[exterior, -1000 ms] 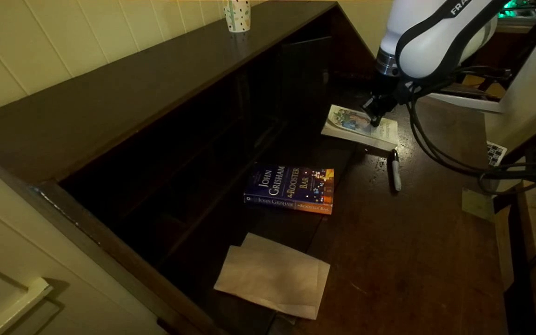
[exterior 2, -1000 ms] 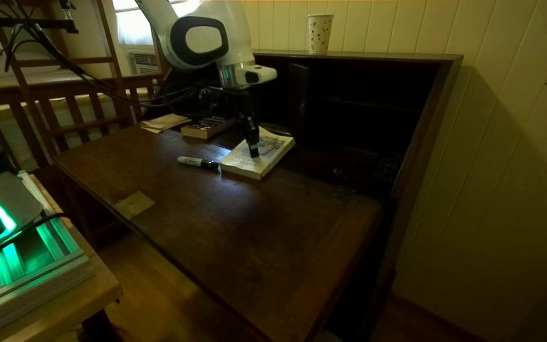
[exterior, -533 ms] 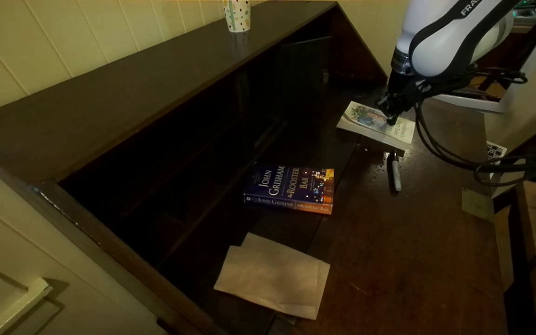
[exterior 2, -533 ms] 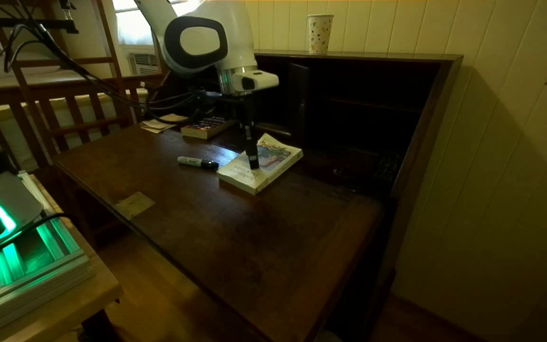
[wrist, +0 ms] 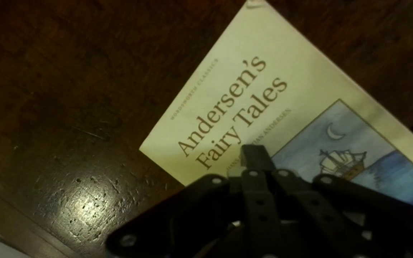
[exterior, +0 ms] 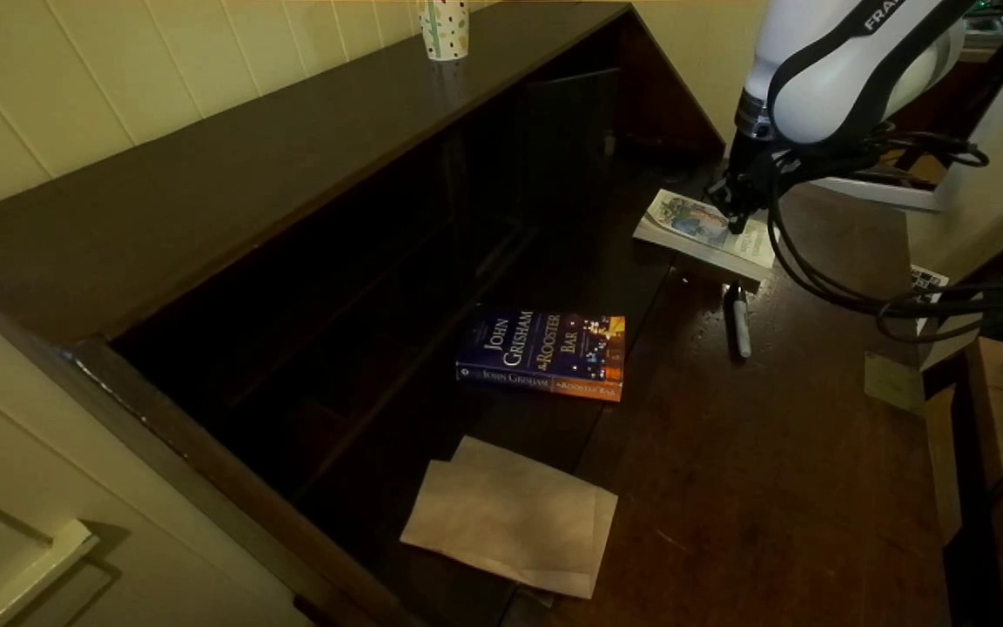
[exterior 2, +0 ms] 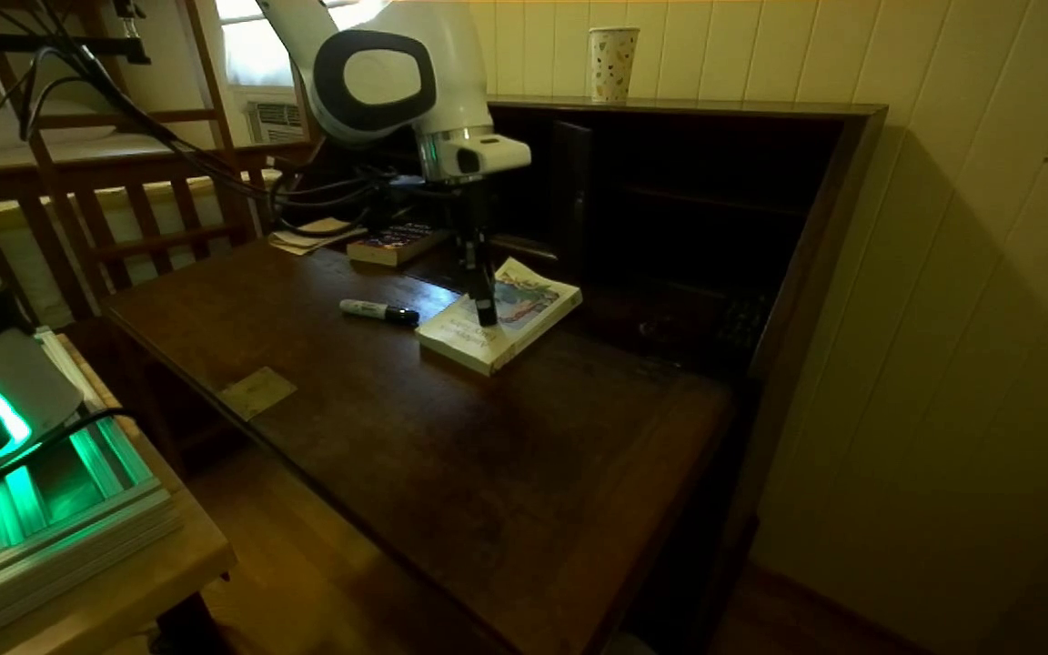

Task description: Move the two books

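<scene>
Two logged in an exterior view: pale book (exterior: 689, 219), touched by pressed-together tool (exterior: 735, 223); dark blue book (exterior: 541, 347), at its 8 o'clock.

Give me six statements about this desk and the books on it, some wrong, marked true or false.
1. The blue book lies between the paper and the pale book. True.
2. The blue book rests on the pale book. False: they lie apart on the desk.
3. The marker lies near the pale book. True.
4. The pale book is The Rooster Bar. False: it is Andersen's Fairy Tales.
5. The fingers are over the pale book. True.
6. The fingers are spread wide. False: they are together.
</scene>
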Tool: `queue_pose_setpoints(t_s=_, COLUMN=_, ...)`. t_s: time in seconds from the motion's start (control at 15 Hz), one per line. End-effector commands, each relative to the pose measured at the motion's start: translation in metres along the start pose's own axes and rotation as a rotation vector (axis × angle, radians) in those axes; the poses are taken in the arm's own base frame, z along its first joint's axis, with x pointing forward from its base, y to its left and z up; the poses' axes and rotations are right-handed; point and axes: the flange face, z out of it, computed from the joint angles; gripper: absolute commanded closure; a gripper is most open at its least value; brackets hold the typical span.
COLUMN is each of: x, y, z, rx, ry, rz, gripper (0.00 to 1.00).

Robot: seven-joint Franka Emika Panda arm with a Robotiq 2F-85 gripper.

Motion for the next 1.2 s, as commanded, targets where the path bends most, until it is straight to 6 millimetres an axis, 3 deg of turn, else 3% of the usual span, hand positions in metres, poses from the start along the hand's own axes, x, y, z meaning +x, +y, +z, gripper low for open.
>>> queue_pose_setpoints(t_s=0.0, x=0.001, y=0.0, z=-0.006, rx=-0.042, ry=0.043, rz=0.03, gripper=1.0)
queue_pose_setpoints(t_s=0.4, x=0.013, y=-0.002, z=-0.032, rx=-0.076, ry=0.146, rz=0.023, gripper=1.0)
queue_pose_setpoints(t_s=0.87, x=0.03, y=-0.01, z=-0.069, rx=0.044, ry=0.348, rz=-0.04, gripper=1.0)
queue_pose_setpoints(t_s=0.93, x=0.031, y=-0.011, z=-0.075, rx=0.08, ry=0.38, rz=-0.052, gripper=0.74)
queue_pose_setpoints(t_s=1.0, x=0.031, y=-0.01, z=-0.081, rx=0.118, ry=0.408, rz=-0.055, gripper=0.73)
queue_pose_setpoints(t_s=1.13, x=0.03, y=-0.008, z=-0.09, rx=0.193, ry=0.461, rz=-0.058, gripper=0.6)
